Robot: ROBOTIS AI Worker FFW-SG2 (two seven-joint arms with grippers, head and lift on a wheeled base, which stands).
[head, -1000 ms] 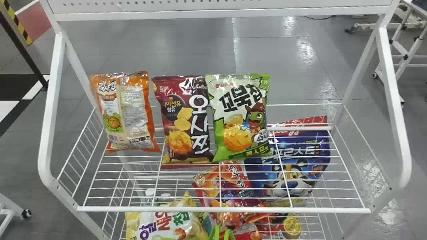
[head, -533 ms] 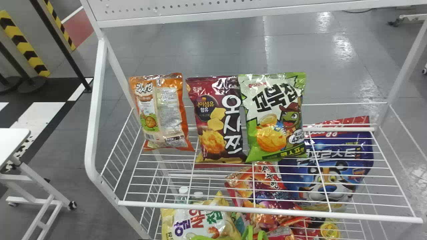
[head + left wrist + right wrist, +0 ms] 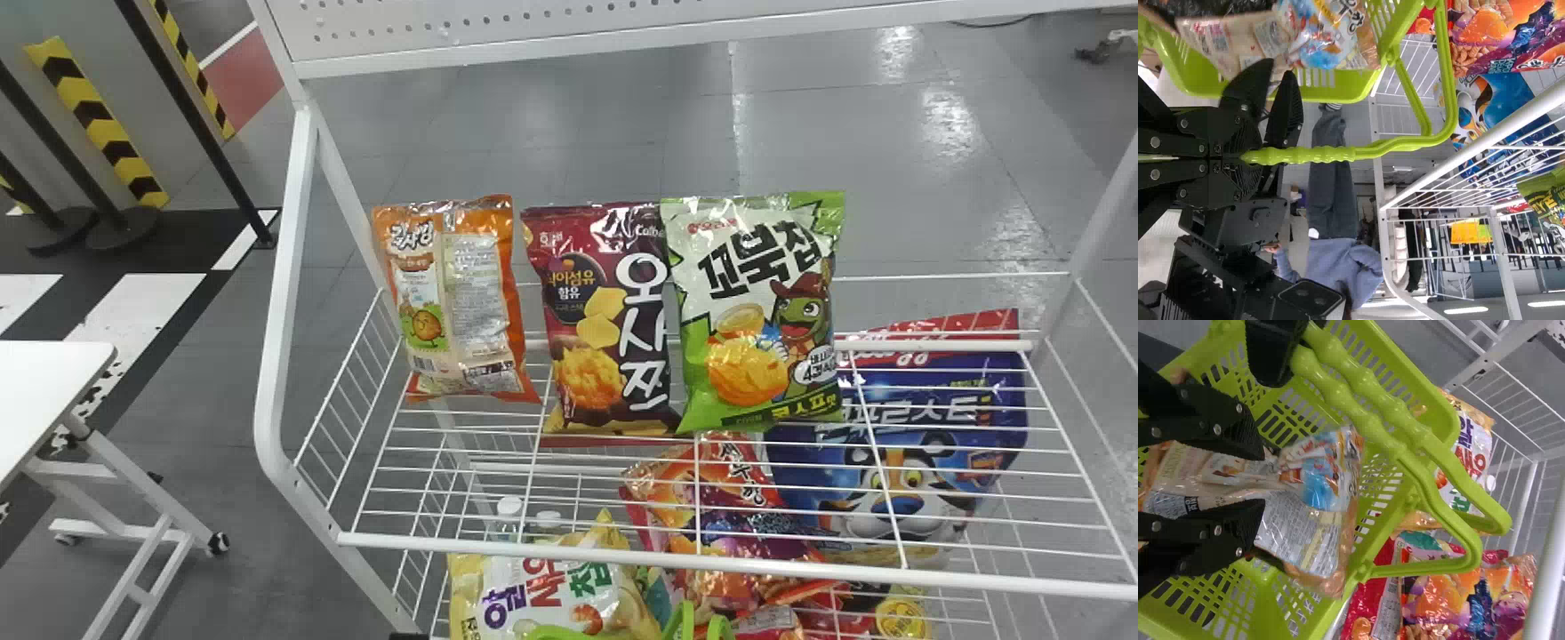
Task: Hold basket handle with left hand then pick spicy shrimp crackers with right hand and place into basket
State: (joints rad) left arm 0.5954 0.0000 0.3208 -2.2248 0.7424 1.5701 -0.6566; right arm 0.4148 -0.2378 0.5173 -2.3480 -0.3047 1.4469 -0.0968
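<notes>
The orange-and-red spicy shrimp cracker bag (image 3: 698, 507) stands on the shelf below the upper rack. Green basket handle (image 3: 680, 622) shows at the head view's bottom edge. In the left wrist view, my left gripper (image 3: 1248, 157) is shut on the grip of the handle (image 3: 1318, 155). In the right wrist view, my right gripper (image 3: 1265, 479) stands open over the green basket (image 3: 1281, 600). A pale bag with a blue picture (image 3: 1315, 487) lies in the basket beyond its parted fingers, its upper middle creased; whether they touch it I cannot tell.
Three snack bags stand on the wire shelf (image 3: 658, 562) above: orange (image 3: 471, 311), maroon (image 3: 605, 356) and green-white (image 3: 756, 311). A blue cereal bag (image 3: 907, 462) is lower right, a yellow bag (image 3: 551, 596) lower left. A white post (image 3: 289, 302) rises at left.
The head view has turned to the left: rack, bags and basket handle have all shifted right together in it. More of a white table shows at its left edge.
</notes>
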